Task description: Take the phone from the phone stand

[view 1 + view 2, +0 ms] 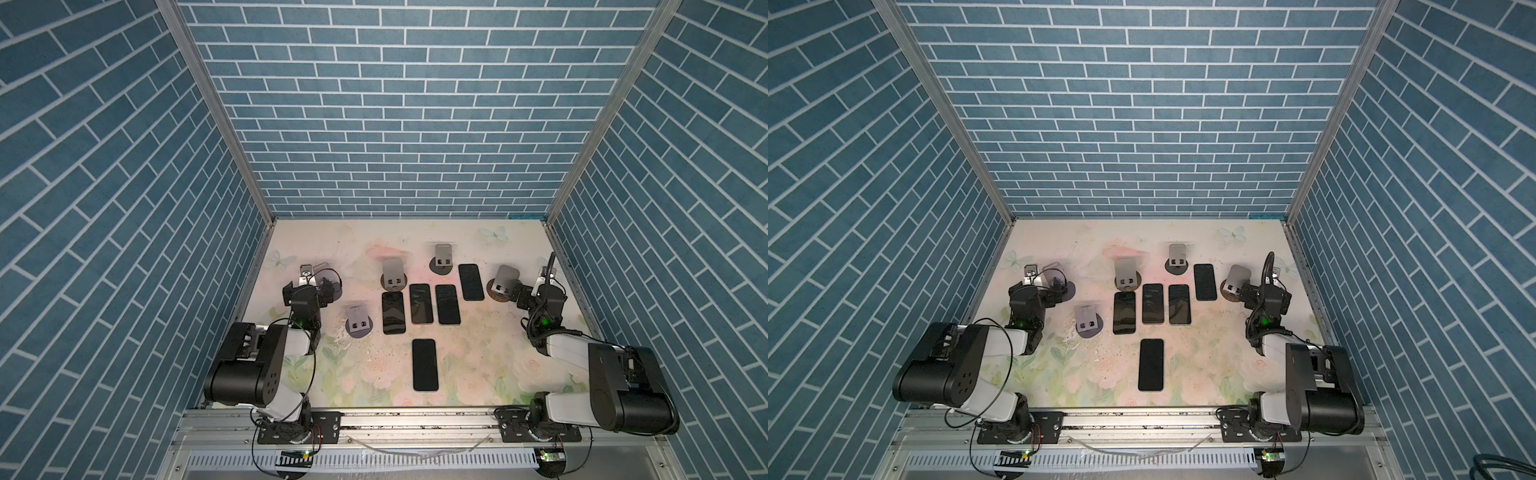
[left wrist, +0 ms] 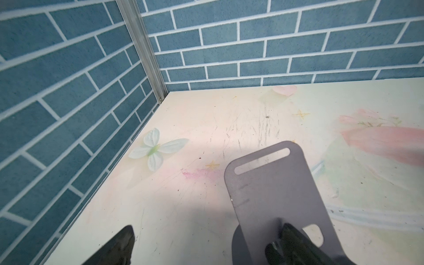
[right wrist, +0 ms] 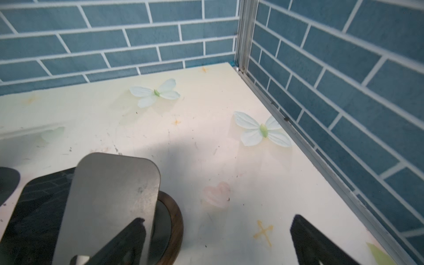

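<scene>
Phones lie flat on the table (image 1: 478, 374), five in all and none on a stand. Each is a slim black slab with rounded corners and a dark, glossy screen facing up. In both top views three sit side by side, just apart, about midway between the two sets of jaws: the first phone (image 1: 393, 312) on the left jaws' side, the middle phone (image 1: 420, 304), and the third phone (image 1: 448, 304) on the right jaws' side. The fourth phone (image 1: 471, 281) lies closest to the right jaws, just beside the wood-rimmed stand (image 1: 505, 280) that those jaws hang over. The fifth phone (image 1: 424, 365) lies alone, well back from both sets of jaws, toward the arms' bases. All five have their long axes running from the arms' side toward the back wall and are nearly parallel, with the fourth turned slightly. Which end is the top cannot be told. The left jaws stand wide apart and hold nothing, with one finger (image 2: 296, 243) in front of the slotted grey stand (image 2: 275, 195). The right jaws are likewise spread and empty, with one finger (image 3: 130, 243) in front of the wood-rimmed stand's plate.
</scene>
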You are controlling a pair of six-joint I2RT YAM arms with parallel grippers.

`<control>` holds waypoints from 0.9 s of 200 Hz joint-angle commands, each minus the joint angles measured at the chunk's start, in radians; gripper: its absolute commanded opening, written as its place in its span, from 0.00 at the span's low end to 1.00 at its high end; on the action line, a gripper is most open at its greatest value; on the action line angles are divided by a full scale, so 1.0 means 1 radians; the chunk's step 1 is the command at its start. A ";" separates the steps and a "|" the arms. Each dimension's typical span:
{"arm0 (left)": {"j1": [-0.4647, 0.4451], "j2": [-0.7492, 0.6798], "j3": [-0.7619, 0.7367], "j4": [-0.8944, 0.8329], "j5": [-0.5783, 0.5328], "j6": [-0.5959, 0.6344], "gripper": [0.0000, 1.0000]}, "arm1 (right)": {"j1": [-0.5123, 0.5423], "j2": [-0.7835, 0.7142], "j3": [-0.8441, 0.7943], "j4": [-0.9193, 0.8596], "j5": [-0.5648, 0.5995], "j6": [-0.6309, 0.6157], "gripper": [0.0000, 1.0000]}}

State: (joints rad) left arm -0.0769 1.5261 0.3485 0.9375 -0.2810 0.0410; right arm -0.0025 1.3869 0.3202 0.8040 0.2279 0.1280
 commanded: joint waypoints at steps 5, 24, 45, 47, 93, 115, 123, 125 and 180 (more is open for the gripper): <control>0.006 0.009 0.012 -0.011 -0.014 -0.003 1.00 | 0.002 0.179 -0.049 0.343 -0.069 -0.091 0.99; 0.007 0.008 0.011 -0.011 -0.014 -0.003 1.00 | 0.011 0.169 0.019 0.191 -0.071 -0.102 0.99; 0.006 0.009 0.012 -0.011 -0.015 -0.003 1.00 | -0.008 0.151 0.062 0.072 -0.101 -0.079 0.99; 0.006 0.009 0.013 -0.012 -0.015 -0.003 1.00 | -0.008 0.150 0.063 0.070 -0.101 -0.079 0.99; 0.006 0.008 0.012 -0.011 -0.017 -0.003 1.00 | -0.008 0.152 0.051 0.099 -0.088 -0.079 0.99; 0.006 0.008 0.012 -0.011 -0.017 -0.003 1.00 | -0.008 0.155 0.054 0.100 -0.084 -0.076 0.99; 0.006 0.009 0.013 -0.011 -0.017 -0.003 1.00 | -0.009 0.153 0.057 0.094 -0.083 -0.076 0.99; 0.006 0.009 0.011 -0.011 -0.017 -0.003 1.00 | -0.008 0.153 0.057 0.094 -0.082 -0.076 0.99; 0.006 0.009 0.012 -0.012 -0.017 -0.002 1.00 | -0.008 0.155 0.060 0.092 -0.090 -0.074 0.99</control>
State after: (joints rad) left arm -0.0769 1.5261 0.3492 0.9363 -0.2882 0.0410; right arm -0.0116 1.5429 0.3515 0.8932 0.1585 0.0807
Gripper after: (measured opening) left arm 0.995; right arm 0.993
